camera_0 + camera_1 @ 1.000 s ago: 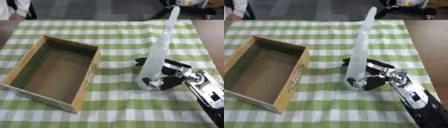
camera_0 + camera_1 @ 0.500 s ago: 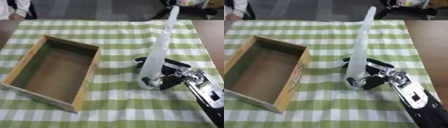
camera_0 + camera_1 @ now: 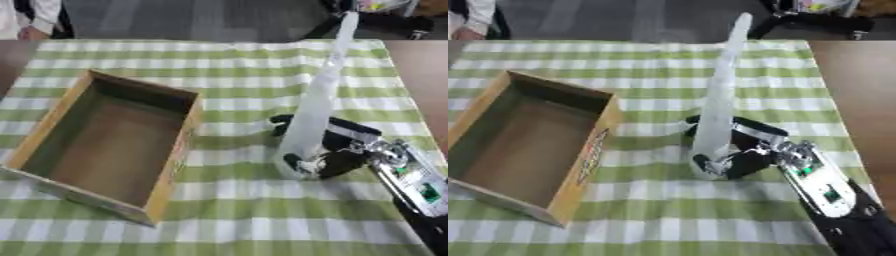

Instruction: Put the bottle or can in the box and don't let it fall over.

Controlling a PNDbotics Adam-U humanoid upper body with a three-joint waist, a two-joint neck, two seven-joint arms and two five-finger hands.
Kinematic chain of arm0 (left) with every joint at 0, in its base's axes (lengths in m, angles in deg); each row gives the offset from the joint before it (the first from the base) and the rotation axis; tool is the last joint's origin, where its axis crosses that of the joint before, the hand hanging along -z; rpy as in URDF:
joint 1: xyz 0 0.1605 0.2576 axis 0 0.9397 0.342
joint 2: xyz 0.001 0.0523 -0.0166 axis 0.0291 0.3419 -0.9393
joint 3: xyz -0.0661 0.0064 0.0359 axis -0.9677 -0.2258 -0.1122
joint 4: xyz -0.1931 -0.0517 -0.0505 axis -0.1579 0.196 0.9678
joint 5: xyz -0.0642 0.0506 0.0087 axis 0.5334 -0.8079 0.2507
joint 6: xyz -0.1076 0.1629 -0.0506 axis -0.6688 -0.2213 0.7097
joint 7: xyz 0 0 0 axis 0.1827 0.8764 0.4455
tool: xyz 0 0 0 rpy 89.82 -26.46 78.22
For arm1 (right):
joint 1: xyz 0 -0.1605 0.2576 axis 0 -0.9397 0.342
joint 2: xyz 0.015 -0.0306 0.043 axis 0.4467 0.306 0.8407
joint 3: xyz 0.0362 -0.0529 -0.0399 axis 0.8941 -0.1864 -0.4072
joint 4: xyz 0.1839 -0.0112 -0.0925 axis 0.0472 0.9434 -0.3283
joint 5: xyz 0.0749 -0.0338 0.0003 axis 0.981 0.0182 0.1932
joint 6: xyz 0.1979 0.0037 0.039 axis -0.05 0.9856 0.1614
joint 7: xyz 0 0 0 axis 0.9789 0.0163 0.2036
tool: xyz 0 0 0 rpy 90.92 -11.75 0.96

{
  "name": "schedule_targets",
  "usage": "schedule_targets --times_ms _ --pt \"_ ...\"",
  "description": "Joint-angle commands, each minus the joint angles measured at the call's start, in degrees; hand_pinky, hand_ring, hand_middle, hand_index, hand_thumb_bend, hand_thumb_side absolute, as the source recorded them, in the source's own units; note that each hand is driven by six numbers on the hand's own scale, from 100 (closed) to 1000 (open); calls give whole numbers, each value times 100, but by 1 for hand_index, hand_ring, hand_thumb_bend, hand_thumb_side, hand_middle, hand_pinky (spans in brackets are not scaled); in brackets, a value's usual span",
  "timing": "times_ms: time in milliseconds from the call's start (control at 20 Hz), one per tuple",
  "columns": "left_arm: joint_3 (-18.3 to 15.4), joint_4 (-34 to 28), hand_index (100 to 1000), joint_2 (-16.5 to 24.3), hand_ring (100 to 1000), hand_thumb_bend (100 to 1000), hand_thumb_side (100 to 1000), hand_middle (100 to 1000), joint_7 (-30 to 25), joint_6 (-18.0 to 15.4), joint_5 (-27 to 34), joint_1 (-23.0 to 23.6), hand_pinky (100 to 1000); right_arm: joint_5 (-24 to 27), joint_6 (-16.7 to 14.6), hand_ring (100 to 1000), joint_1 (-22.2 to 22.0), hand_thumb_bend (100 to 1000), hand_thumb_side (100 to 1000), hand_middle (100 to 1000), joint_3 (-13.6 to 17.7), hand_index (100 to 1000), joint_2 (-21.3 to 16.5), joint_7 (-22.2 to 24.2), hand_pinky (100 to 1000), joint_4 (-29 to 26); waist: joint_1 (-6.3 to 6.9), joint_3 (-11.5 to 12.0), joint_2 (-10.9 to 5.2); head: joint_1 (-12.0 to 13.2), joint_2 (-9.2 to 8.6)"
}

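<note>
Left eye view is showing a green checked cloth (image 3: pixel 219 70) covering the table, and on it, at about nine o'clock, a big open cardboard box (image 3: pixel 179 165) is sitting with nothing inside it. Next in size is the tall, thin, pale bottle (image 3: pixel 317 105). It is standing on the cloth at about three o'clock, to the right of the box and apart from it, and it is leaning a little with its top pointing toward one o'clock. The robot's right hand (image 3: pixel 750 150) is reaching in from five o'clock, and its fingers are curling around the bottom part of the bottle, clamped on it. The left hand is not showing anywhere. It looks like the grabbing step is the one going on, and the bottle is not yet in the box. Next, the hand probably needs to lift the bottle high enough to clear the box wall, carry it toward nine o'clock, and set it down straight, because something this tall could tip easily.
</note>
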Motion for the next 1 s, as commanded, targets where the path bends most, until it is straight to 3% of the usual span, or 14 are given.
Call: schedule_targets --times_ms 50,1000 --pt "-27 -64 838 61 787 101 872 974 -26 -10 -17 -9 1000 -35 18 1000 19 100 199 1000 9 405 -142 67 923 -173 8 -4 -75 -11 -68" --pt "-32 -69 838 84 787 101 868 973 -33 -10 -3 -18 1000 335 309 1000 122 100 201 1000 116 404 -264 -26 913 -785 -2 -16 -127 -15 -81"
